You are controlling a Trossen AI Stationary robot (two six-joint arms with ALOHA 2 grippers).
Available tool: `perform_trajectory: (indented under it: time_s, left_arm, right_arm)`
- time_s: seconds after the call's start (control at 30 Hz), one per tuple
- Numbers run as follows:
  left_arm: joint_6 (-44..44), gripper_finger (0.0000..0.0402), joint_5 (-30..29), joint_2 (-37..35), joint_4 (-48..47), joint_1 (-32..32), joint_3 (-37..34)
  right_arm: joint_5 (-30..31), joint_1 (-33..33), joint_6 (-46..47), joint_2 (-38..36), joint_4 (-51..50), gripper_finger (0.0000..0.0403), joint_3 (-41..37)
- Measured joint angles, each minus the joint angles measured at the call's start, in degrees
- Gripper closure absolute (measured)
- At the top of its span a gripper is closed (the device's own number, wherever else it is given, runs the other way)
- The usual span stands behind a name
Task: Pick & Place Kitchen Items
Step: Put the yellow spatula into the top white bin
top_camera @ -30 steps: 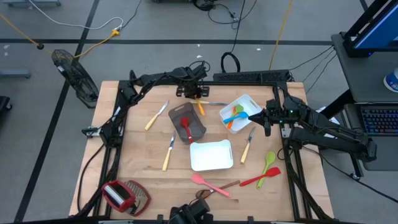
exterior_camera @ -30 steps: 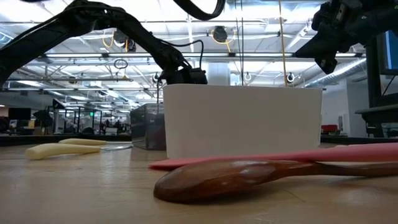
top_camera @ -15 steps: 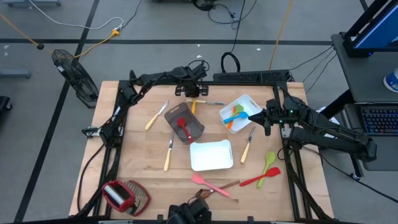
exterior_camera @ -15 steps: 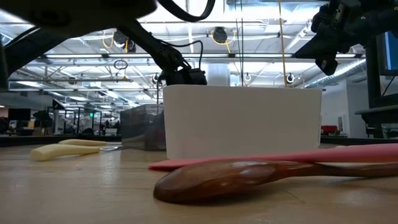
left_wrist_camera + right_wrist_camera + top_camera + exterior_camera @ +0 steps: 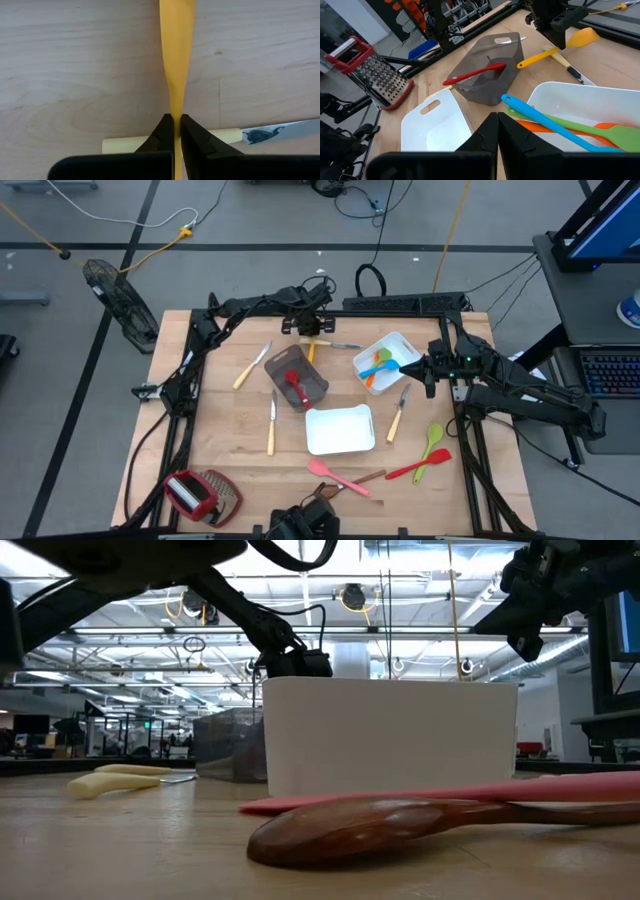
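A yellow spatula (image 5: 177,45) lies on the wood near the table's far edge, crossing the pale handle of a knife (image 5: 226,135). My left gripper (image 5: 177,118) stands over it, pointing steeply down, shut on its handle; the high view shows it at the far middle (image 5: 310,332). My right gripper (image 5: 405,366) hangs shut, with nothing in it, over the near corner of the white tray (image 5: 398,342) that holds blue, green and orange utensils. A grey bin (image 5: 298,377) holds a red utensil (image 5: 476,73). Knives, spoons and spatulas lie scattered on the table. My left gripper pinches the yellow spatula's thin handle (image 5: 176,107) between its two fingers, where it narrows below the blade. The fingers come from above, slanting down, and lie across the handle. The spatula lies over the knife's handle; whether it is off the wood I cannot tell.
An empty white tray (image 5: 340,430) sits at the middle. Knives (image 5: 271,423) (image 5: 252,365) (image 5: 398,416) lie around it. Green (image 5: 433,440), red (image 5: 420,467), pink (image 5: 338,475) and wooden (image 5: 400,825) utensils lie near the front. A red grater (image 5: 200,495) stands at the front left.
The yellow spatula has swung a little under my left gripper and now lies straighter toward the far edge. The grey bin has shifted slightly toward the table's left. The knife left of the middle tray has turned a little.
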Motion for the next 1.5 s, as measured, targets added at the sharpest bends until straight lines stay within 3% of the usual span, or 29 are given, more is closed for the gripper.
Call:
perform_trajectory:
  time_s: [0.97, 1.37, 1.5]
  left_arm:
    - [1.80, 0.0400, 3.42, -1.73, 3.57, -0.17, -0.14]
    - [3.47, 0.0400, 7.27, -2.19, 5.83, -2.63, -0.09]
    - [2.92, 0.0400, 10.92, -2.19, 9.62, -3.83, -0.09]
  right_arm:
    - [0.11, 0.01, 0.13, 0.01, -0.02, 0.0403, 0.00]
    - [0.22, 0.01, 0.02, -0.01, -0.02, 0.0403, 0.00]
    - [0.22, 0.01, 0.00, -0.01, -0.02, 0.0403, 0.00]
